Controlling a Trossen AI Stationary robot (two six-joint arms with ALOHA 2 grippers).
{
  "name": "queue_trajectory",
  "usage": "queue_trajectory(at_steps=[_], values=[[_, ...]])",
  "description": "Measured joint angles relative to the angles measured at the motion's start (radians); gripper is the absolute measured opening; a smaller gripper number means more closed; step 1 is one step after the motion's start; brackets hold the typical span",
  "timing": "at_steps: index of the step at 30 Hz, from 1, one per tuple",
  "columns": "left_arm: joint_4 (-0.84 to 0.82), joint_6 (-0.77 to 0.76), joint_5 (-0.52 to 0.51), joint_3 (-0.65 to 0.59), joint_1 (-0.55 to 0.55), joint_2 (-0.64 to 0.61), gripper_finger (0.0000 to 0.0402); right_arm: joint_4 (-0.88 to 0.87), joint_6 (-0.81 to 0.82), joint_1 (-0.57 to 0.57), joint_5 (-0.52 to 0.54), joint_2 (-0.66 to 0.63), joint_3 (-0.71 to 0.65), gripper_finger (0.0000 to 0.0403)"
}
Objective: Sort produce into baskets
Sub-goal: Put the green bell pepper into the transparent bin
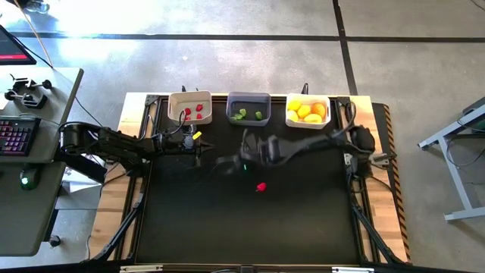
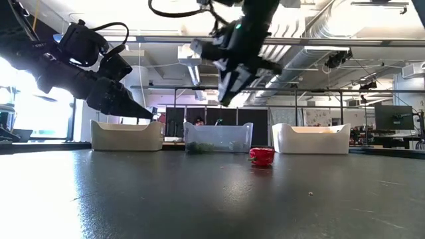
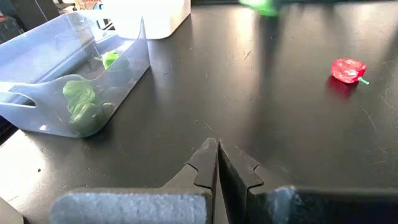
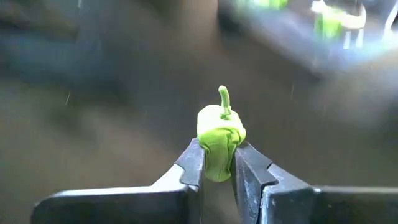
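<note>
Small glossy green pepper (image 4: pixel 221 142), ribbed with a curled stem, pinched between the right gripper (image 4: pixel 217 163) fingers, carried above the black table (image 1: pixel 250 227) in front of the translucent grey bin (image 1: pixel 248 108) of green pieces. One shiny red pepper (image 1: pixel 261 186) lying alone mid-table; red pieces in the cream bin (image 1: pixel 189 106), smooth yellow-orange ones in the white bin (image 1: pixel 308 111). Left gripper (image 3: pixel 217 152) pressed together, empty, near the cream bin; no readable writing anywhere.
</note>
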Motion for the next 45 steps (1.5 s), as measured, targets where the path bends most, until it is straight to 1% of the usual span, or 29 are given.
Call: queue_trajectory(at_steps=[3,7,10,16,18,26,29,35,39,45], values=[[0.0,0.0,0.0,0.0,0.0,0.0,0.0002,0.079,-0.145,-0.088,-0.001,0.0,0.0,0.0037],[0.0,0.0,0.0,0.0,0.0,0.0,0.0002,0.122,-0.258,-0.18,-0.015,0.0,0.0,0.0037],[0.0,0.0,0.0,0.0,0.0,0.0,0.0002,0.137,-0.313,-0.238,-0.045,0.0,0.0,0.0037],[0.0,0.0,0.0,0.0,0.0,0.0,0.0002,0.165,-0.416,-0.325,-0.052,0.0,0.0,0.0037],[0.0,0.0,0.0,0.0,0.0,0.0,0.0002,0.2,-0.448,-0.351,-0.057,0.0,-0.007,0.0037],[0.0,0.0,0.0,0.0,0.0,0.0,0.0002,0.337,-0.57,-0.451,-0.16,0.036,-0.018,0.0037],[0.0,0.0,0.0,0.0,0.0,0.0,0.0002,0.357,-0.586,-0.482,-0.194,0.068,-0.018,0.0037],[0.0,0.001,0.0,0.0,0.0,0.0,0.0002,0.376,-0.593,-0.53,-0.205,0.124,-0.018,0.0037],[0.002,0.001,0.0,0.0,0.0,0.0,0.0002,0.387,-0.597,-0.551,-0.246,0.144,-0.018,0.0037],[0.002,0.001,0.0,0.0,0.0,0.0,0.0002,0.399,-0.605,-0.566,-0.246,0.153,-0.017,0.0037]])
